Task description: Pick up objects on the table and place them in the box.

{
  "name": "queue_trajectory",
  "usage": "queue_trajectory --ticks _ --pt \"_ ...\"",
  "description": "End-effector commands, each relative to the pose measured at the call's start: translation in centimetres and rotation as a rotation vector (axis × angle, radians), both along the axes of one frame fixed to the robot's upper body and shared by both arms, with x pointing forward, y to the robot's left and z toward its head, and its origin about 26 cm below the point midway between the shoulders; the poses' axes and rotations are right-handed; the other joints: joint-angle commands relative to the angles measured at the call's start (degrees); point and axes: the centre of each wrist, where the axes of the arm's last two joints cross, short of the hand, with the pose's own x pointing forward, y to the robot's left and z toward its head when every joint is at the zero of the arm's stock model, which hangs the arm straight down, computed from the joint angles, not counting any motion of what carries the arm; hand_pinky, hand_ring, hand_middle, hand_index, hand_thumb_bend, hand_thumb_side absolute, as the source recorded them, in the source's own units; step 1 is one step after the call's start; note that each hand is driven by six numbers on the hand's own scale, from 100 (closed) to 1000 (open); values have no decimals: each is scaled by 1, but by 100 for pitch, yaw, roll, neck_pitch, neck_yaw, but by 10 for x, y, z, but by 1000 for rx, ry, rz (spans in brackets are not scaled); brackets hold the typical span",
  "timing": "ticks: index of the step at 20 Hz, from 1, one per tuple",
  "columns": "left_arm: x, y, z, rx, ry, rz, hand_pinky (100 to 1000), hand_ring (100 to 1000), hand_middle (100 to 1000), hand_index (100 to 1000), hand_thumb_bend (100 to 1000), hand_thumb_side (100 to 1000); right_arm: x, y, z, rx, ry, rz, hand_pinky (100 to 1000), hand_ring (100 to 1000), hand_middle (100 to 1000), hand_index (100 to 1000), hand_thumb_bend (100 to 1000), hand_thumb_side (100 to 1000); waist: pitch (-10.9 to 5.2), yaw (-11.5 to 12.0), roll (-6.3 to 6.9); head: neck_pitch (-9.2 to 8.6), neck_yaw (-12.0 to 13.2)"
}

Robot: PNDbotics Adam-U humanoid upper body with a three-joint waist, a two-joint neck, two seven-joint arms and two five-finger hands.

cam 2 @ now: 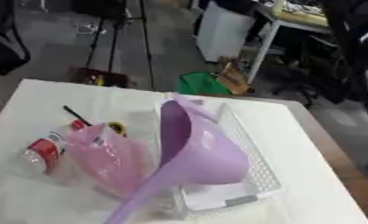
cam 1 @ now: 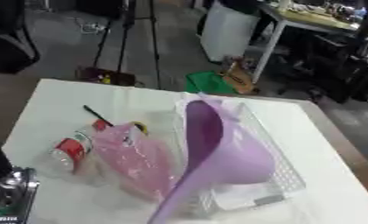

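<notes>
I see a large lilac plastic watering can lying across the white slotted plastic box (cam 2: pixel 251 175) on the white table (cam 2: pixel 317 148), its long spout pointing toward the near edge. Beside the box lie a pink crinkled plastic bag (cam 1: pixel 133 157), a clear bottle with a red label (cam 1: pixel 68 151) and a thin black stick (cam 1: pixel 97 115). At the lower left corner shows part of my left hand (cam 1: pixel 7 192); I cannot tell its fingers' state. My right hand is out of view.
</notes>
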Motion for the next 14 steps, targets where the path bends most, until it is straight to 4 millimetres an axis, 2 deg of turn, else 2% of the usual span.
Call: queue_trajectory --ticks 1,14 --pt "-2 0 5 -4 -19 0 682 671 753 748 100 993 -8 -5 19 -228 -37 195 100 100 100 417 100 390 -97 -31 55 -4 7" --pt "-2 0 5 -5 -19 3 682 673 756 749 100 995 -11 -11 22 -197 -37 182 100 100 100 417 100 396 -20 -12 36 -79 -31"
